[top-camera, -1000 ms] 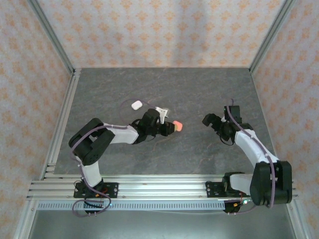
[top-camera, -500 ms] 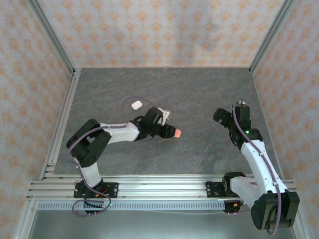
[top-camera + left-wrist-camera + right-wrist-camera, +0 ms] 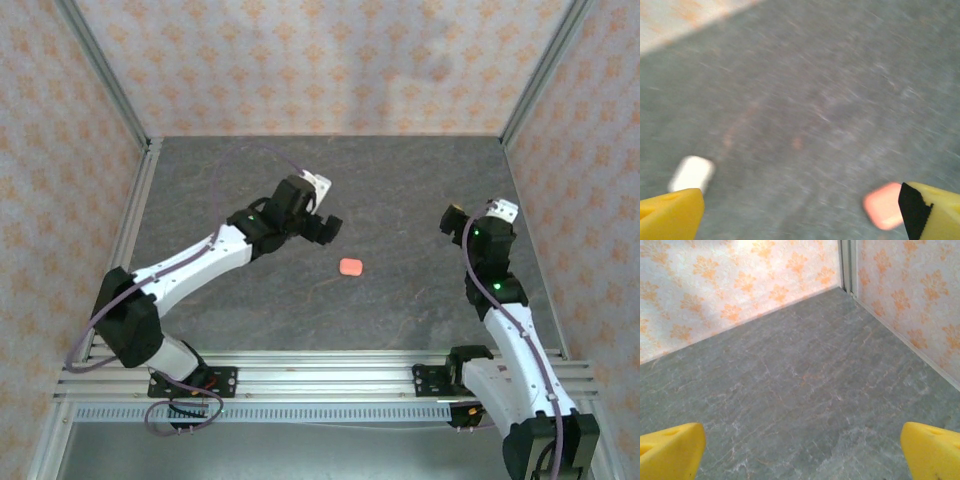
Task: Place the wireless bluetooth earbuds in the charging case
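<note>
overhead view looks down; wrist views (close) face tabletop point(image 3: 400, 200).

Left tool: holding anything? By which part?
Nothing held. The left tool stands open and empty; the pink case lies free on the table, apart from it.

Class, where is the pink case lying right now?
In the top view the pink case lies near the middle of the table, just nearer than the open left gripper.

The grey counter point(image 3: 420, 180) bore a pink case point(image 3: 350, 266) just off centre toward five o'clock. In the left wrist view, a white case point(image 3: 691, 172) lay at its nine o'clock.
</note>
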Robot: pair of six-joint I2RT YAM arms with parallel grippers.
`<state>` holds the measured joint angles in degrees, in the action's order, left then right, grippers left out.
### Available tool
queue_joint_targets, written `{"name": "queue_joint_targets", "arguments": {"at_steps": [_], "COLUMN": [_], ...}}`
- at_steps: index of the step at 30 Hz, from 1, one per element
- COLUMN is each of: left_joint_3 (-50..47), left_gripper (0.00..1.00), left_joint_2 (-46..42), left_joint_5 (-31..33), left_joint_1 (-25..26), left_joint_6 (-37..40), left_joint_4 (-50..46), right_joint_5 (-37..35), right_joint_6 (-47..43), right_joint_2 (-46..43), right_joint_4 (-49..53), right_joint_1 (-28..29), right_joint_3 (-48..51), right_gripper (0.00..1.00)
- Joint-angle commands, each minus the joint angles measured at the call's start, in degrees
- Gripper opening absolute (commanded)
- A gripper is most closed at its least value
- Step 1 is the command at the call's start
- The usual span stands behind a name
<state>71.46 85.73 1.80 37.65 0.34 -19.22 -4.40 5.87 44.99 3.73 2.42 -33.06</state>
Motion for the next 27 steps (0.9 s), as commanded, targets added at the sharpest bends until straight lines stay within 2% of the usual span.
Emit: {"name": "queue_joint_targets", "arguments": {"at_steps": [1,5,8,13,16,19,23,27], "left_joint_3": [2.7,-4.2,-13.7,-23.1,-29.5,-34.0,-35.2,-38.5], "left_gripper": [1.0,1.0,1.0,1.0,1.0,1.0,1.0,1.0], "left_joint_2": [-3.2,-8.0,-13.2,-17.3,-18.7,-18.2,-13.7,-10.4], "left_joint_5": [10.9,18.0,22.3,24.4,29.9,31.9,34.6,33.1], "left_joint_1": [-2.3,-4.4,-7.7,-16.4,-17.6,-18.0,-18.5,-19.5], "left_joint_6": [5.4,9.5,9.8,2.9,1.9,1.0,-0.8,-0.5], "left_joint_4": [-3.2,8.5,20.3,24.3,30.6,35.2,36.8,44.5], "right_joint_5": [4.3,10.9,8.3,4.2,1.6,-1.0,-2.5,-4.8], "right_joint_6": [-4.4,-9.4,-9.9,-9.8,-9.0,-7.9,-7.8,-8.0], "right_joint_2": [0.0,1.9,5.3,10.9,14.9,19.7,26.8,30.2], "right_joint_4": [-12.3,-24.3,-27.2,-33.4,-37.5,-40.2,-48.0,-49.7], "right_joint_1": [-0.3,-0.3,-0.3,-0.3,-0.3,-0.3,-0.3,-0.3], "right_joint_3": [4.6,11.1,12.6,14.8,16.0,16.5,17.2,15.4], "right_gripper": [0.99,0.99,0.99,0.99,0.99,0.99,0.99,0.99]}}
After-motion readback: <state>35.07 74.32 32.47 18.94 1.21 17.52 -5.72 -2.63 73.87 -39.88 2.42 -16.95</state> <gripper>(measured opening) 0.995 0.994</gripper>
